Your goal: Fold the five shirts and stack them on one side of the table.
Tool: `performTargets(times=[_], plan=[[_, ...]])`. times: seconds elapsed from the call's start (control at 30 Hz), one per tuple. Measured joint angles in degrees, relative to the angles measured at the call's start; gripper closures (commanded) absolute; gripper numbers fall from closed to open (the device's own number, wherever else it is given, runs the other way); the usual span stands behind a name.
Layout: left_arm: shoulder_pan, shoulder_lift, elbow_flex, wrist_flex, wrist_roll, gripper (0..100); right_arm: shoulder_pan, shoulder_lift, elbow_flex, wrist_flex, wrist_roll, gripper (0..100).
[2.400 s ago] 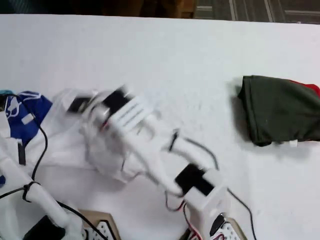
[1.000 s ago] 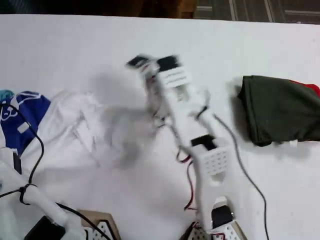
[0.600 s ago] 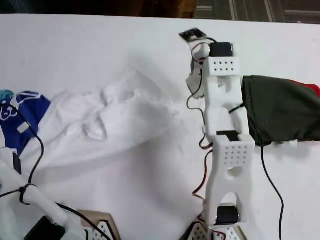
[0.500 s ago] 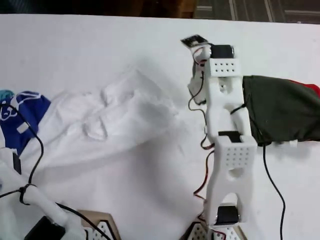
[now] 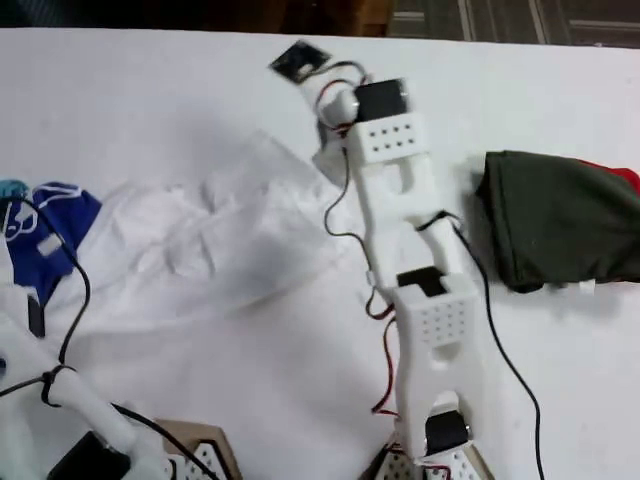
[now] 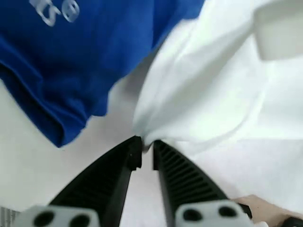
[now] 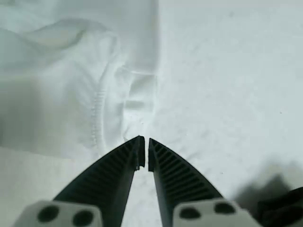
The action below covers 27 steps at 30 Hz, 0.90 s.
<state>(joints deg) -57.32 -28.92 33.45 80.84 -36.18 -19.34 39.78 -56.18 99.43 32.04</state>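
- High view: the wrinkled white shirt [image 5: 220, 245] lies spread on the white counter [image 5: 130, 90]. A couple of seconds ago it was bunched up close to the blue printed shirt [image 5: 55, 225], which touches one side of it. It has since been drawn out longer and flatter.
- The folded dark green shirt [image 5: 560, 215], resting on a red one [image 5: 626, 176], sits well apart from the white shirt on its other side.
- The white plastic right arm [image 5: 400, 190] stood beside that green stack half a second ago. It has swung back and now ends over the white shirt's far corner. I judge this to be the laying-out step: two shirts are stacked and this third one is spread but not yet folded.
- Left wrist view: the left claw [image 6: 146, 147] is nearly closed. Its tips meet a gathered peak of the white shirt's edge, just beside the blue shirt. It seems to pinch that cloth, though the tips hide the contact itself.
- Right wrist view: the right claw [image 7: 143, 150] is all but closed, with a thin slit between the jaws and nothing seen in it. Its tips hang low over the counter, just beside the white shirt's hemmed edge.
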Motion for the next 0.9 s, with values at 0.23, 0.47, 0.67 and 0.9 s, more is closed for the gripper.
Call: performTargets(times=[0.23,0.47,0.67,0.9], plan=[[6.86,0.0,-21.89,9.14,6.68,75,0.44,7.21,-1.23,0.7,0.0,97.6],[31.38,-0.09,-24.0,8.26,12.04,75,6.86,4.57,-1.23,0.7,0.09,97.7],[47.47,3.43,-9.23,-9.23,12.66,76,15.65,-2.73,-1.23,0.7,0.35,97.8],[46.68,20.4,-10.29,-18.81,12.66,76,26.29,-14.51,7.74,0.79,0.35,97.8]])
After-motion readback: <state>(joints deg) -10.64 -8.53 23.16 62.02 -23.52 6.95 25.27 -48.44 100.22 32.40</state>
